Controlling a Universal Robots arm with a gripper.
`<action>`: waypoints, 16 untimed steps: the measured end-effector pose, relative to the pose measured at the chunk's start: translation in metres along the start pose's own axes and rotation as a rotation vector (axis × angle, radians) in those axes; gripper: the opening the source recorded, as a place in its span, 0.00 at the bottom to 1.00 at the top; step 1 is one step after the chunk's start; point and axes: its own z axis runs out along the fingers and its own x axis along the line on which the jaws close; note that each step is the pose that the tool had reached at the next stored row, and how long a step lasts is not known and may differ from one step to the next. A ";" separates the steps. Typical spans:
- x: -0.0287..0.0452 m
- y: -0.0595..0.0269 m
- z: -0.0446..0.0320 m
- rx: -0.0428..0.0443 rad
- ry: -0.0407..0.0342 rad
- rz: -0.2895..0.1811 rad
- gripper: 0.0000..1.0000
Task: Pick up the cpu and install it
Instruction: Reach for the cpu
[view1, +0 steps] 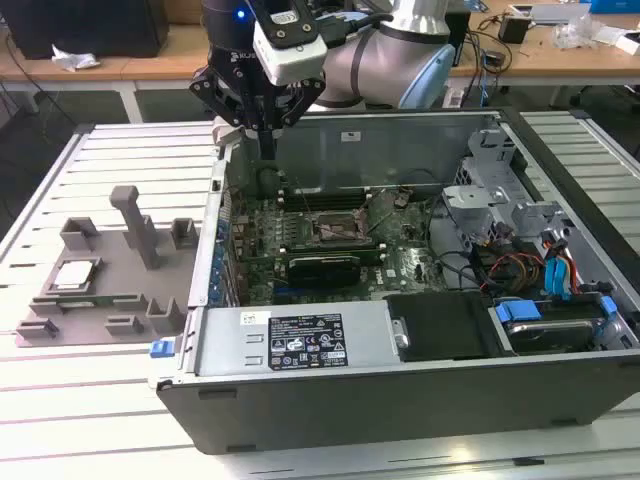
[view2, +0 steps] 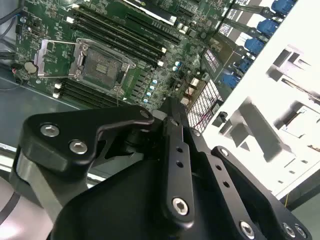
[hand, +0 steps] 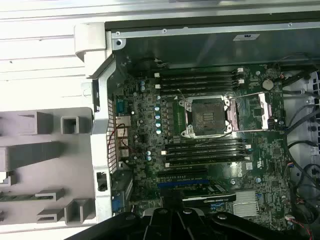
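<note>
One cpu (view1: 76, 274) is what this job turns on, and on the exterior view's left it lies flat in the grey tray (view1: 110, 300), among the upright posts on the slatted table (view1: 100, 440). Nothing touches it, so I count the pick as not yet done.

Moving right, the gripper (view1: 268, 152) hangs over the far left corner of the open computer case (view1: 420, 390), well apart from the tray and above the case wall. Its fingers look drawn together with nothing between them. In the second wrist view the gripper (view2: 169, 107) shows the same thing, its two fingers meeting in a single narrow tip, empty.

Further right, inside the case, the motherboard (view1: 300, 215) lies open to view with the socket (view1: 335, 230) near its middle. In the first wrist view I see the socket (hand: 207, 116) bare and dark, its load plate (hand: 252, 107) swung open beside it, and memory slots (hand: 200, 79) running along both sides. The seat looks ready to me, but it holds no chip, so the install is not done either.

On the far right of the exterior view sit the blue-tagged cables (view1: 560, 270), clear of the work.

By my reckoning both halves of the task remain.
</note>
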 end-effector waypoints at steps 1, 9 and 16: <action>0.0000 0.0000 0.0000 0.0000 0.0000 0.000 0.11; 0.0000 0.0000 0.0000 0.0000 0.0000 0.000 0.11; 0.0046 -0.0004 -0.0001 0.0000 0.0000 0.000 0.11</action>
